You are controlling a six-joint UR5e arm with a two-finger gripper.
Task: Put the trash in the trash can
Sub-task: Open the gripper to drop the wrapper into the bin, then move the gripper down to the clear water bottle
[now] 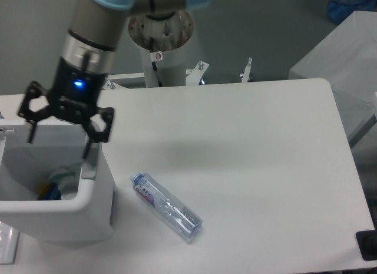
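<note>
The white trash can (88, 209) stands at the table's left front corner. Inside it lies the crumpled wrapper (63, 178), partly hidden by the rim, beside some blue and yellow bits. My gripper (59, 141) hangs just above the can's opening, open wide, with nothing between its fingers. The crushed clear bottle (166, 207) with a blue-red label lies flat on the table to the right of the can, well apart from the gripper.
The arm's round base column (160, 41) rises behind the table's far edge. A grey box (339, 56) sits off the table at the right. A dark object (366, 244) pokes in at the lower right corner.
</note>
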